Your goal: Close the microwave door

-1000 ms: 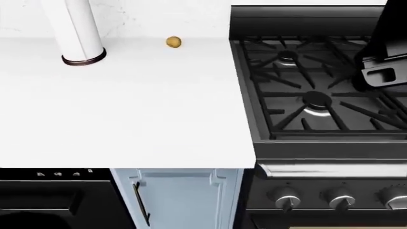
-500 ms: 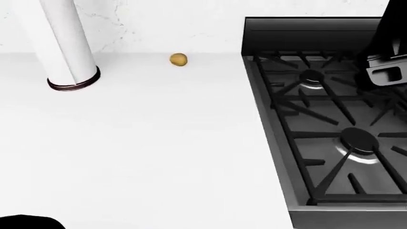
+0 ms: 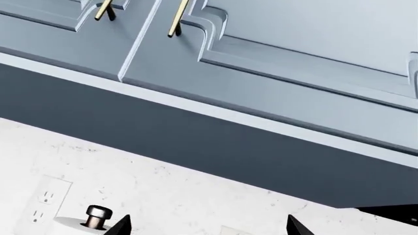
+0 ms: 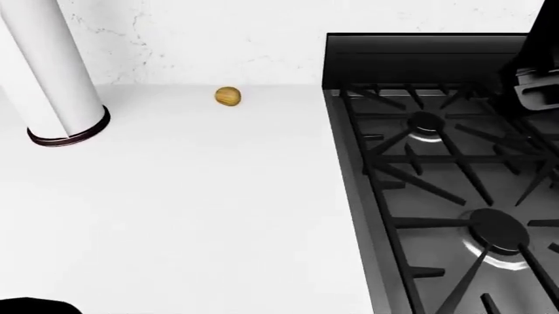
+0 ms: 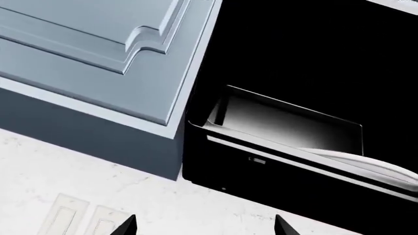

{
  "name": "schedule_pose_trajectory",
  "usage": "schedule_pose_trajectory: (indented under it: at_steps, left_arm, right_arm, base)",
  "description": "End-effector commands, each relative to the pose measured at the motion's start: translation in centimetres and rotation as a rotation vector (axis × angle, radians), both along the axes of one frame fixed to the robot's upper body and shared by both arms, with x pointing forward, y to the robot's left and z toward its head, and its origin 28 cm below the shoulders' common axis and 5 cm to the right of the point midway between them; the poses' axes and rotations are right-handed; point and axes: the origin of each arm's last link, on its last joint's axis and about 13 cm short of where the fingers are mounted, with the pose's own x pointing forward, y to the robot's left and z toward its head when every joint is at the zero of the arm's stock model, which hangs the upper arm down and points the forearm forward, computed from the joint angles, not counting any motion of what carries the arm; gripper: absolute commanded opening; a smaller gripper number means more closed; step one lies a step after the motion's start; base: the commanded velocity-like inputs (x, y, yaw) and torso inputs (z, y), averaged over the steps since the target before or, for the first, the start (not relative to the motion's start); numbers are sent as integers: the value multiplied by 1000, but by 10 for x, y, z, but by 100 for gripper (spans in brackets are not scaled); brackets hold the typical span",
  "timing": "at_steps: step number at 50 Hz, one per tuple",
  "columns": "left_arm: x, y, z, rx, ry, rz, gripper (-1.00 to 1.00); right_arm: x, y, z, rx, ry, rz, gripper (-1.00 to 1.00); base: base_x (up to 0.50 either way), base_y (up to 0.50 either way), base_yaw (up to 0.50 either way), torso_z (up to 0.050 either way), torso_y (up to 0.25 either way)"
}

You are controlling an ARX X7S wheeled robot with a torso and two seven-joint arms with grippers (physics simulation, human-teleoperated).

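White worktop [image 4: 192, 216] fills the left of the head view, with a stove [image 4: 454, 196] at right. Both wrist views show the jaws spread wide, holding nothing. At right in the right wrist view the microwave [image 5: 287, 147] sits beside blue cabinets [image 5: 98, 58], its door [image 5: 313, 159] ajar.

Left arm: dark bit in the bottom left corner of the head view.
Left pincer [image 3: 205, 226]: just two dark fingertips, spread wide, nothing between them.
Right arm: dark bit [image 4: 537, 72] at the right edge.
Right pincer [image 5: 203, 226]: tips apart too, empty.
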Motion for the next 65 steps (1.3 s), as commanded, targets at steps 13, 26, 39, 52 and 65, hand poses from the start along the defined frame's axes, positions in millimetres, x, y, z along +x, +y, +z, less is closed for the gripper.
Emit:
schedule_pose_trajectory:
  at_steps: [13, 26, 39, 52, 65]
  left_arm:
    - [-1, 0, 0, 0, -4, 0, 100]
    - [-1, 0, 1, -2, -5, 1, 100]
    - [0, 1, 1, -3, 0, 2, 100]
    - [2, 1, 0, -3, 5, 6, 100]
    - [2, 0, -1, 2, 7, 5, 100]
  right_arm:
    - [0, 1, 0, -13, -9, -17, 100]
    - [0, 1, 1, -14, -8, -28, 100]
    - [0, 10, 3, -39, 9, -26, 100]
    - [10, 31, 26, -44, 5, 16, 100]
    - [22, 52, 57, -87, 3, 39, 100]
  base:
    - [0, 261, 0, 0, 0]
    - [0, 0, 0, 0, 0]
    - [0, 0, 0, 0, 0]
    - [0, 0, 0, 0, 0]
    - [0, 0, 0, 0, 0]
